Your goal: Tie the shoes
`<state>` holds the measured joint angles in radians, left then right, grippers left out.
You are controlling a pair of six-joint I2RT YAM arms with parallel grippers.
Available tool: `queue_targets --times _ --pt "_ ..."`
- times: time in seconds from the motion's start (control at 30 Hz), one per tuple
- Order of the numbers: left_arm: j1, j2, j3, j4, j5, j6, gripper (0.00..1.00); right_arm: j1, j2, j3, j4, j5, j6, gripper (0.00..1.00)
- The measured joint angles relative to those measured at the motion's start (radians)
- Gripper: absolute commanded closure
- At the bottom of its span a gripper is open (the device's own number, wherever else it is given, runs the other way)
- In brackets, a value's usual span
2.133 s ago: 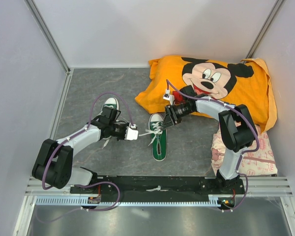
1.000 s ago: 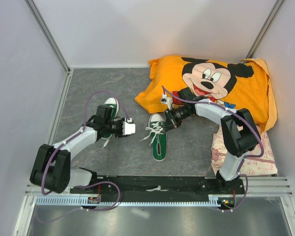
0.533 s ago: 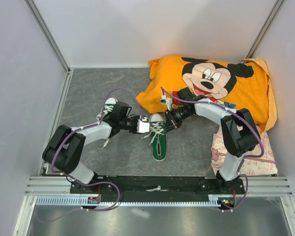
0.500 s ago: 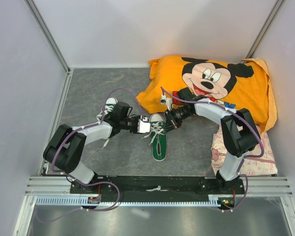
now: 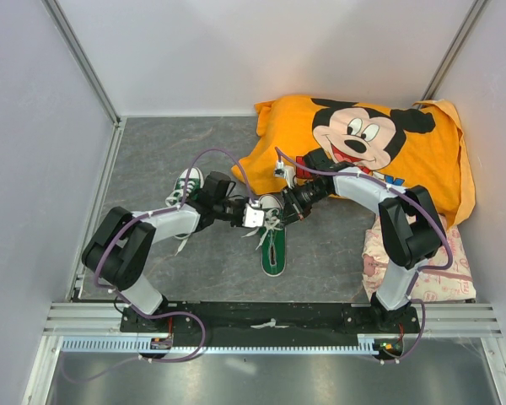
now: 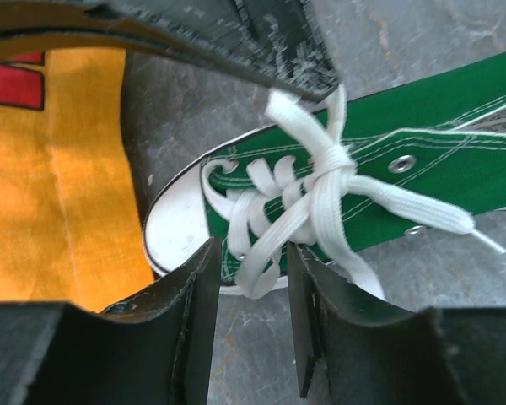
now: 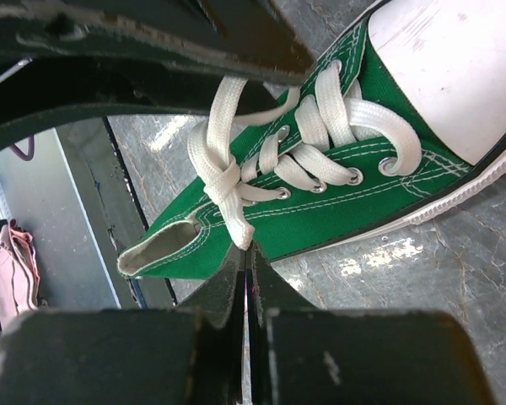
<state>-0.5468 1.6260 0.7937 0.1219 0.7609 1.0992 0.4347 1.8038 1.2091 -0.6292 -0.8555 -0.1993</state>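
Observation:
One green shoe (image 5: 272, 249) lies mid-table with its white toe cap pointing away; its laces (image 6: 329, 160) are crossed into a knot over the tongue. My left gripper (image 5: 257, 218) is at the shoe's left side. In the left wrist view its jaws (image 6: 253, 253) stand apart, and a lace loop (image 6: 266, 253) hangs between the fingertips, untouched by either. My right gripper (image 5: 282, 213) is at the shoe's right side, shut on a lace strand (image 7: 236, 215) that runs into its tips (image 7: 247, 253). The other shoe (image 5: 190, 178) lies further left, partly hidden by the left arm.
An orange Mickey Mouse cloth (image 5: 363, 143) covers the back right and reaches close to the shoe's toe. A pink patterned cloth (image 5: 422, 261) lies by the right arm's base. Grey walls enclose the table, and a black rail (image 5: 270, 316) runs along the near edge.
My left arm has shifted a little right beside the middle shoe and opened its gripper, bringing its jaws around a lace loop. The right gripper has closed on the lace.

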Motion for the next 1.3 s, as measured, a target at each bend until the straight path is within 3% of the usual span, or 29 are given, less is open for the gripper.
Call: queue_targets --times 0.53,0.7,0.87,1.3 --pt "-0.012 0.009 0.020 -0.091 0.031 0.058 0.49 0.000 0.013 0.007 -0.013 0.000 -0.011 1.00" --pt "-0.012 0.009 0.027 -0.105 0.032 0.059 0.60 0.000 0.013 0.007 -0.016 0.000 -0.014 1.00" --pt "-0.020 0.009 0.054 -0.115 0.034 0.048 0.97 0.000 0.013 0.007 -0.016 0.000 -0.015 1.00" --pt "-0.021 0.009 0.047 -0.113 -0.032 0.045 0.99 0.000 0.054 0.063 -0.145 0.053 -0.132 1.00"
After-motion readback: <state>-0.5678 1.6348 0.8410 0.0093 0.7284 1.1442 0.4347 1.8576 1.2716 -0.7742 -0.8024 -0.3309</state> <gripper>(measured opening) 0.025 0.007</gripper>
